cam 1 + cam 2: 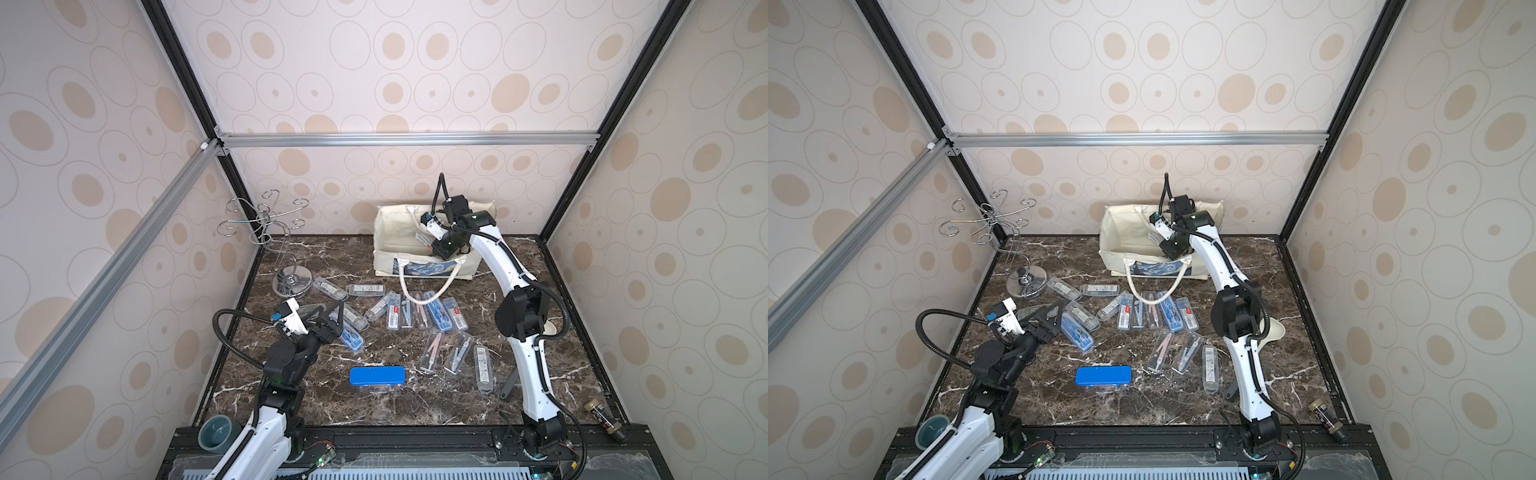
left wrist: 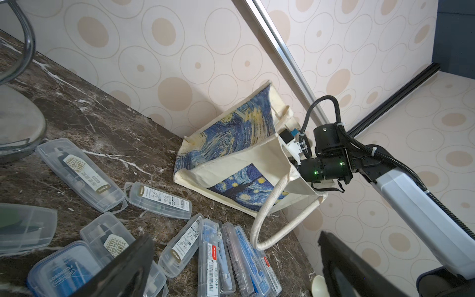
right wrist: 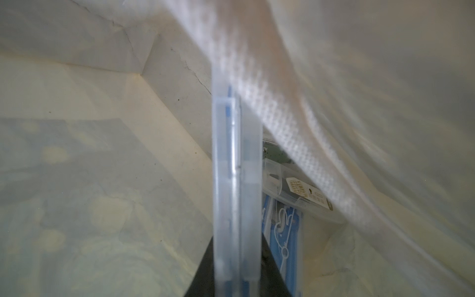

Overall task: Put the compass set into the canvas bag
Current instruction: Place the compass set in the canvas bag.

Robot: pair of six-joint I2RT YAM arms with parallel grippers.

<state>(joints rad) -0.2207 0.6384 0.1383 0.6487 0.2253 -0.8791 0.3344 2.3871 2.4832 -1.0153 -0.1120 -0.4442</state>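
The cream canvas bag (image 1: 384,249) (image 1: 1111,239) (image 2: 239,164) with the starry-night print stands open at the back of the table. My right gripper (image 1: 432,248) (image 1: 1163,245) (image 3: 235,272) reaches into its mouth, shut on a clear compass set case (image 3: 235,180) (image 1: 424,237) held edge-on. Other cases (image 3: 295,191) lie on the bag's floor. Several more compass sets (image 1: 415,311) (image 1: 1142,311) (image 2: 216,257) lie scattered mid-table. My left gripper (image 1: 334,316) (image 1: 1051,314) (image 2: 231,279) hovers open over the left ones with nothing between its fingers.
A wire hook stand (image 1: 291,283) (image 1: 1026,283) stands at the back left. A blue tin case (image 1: 377,376) (image 1: 1103,376) lies near the front. The bag's rope handle (image 1: 424,291) droops over some cases. A cream spoon (image 1: 1273,332) sits behind the right arm; a small bottle (image 1: 602,415) lies front right.
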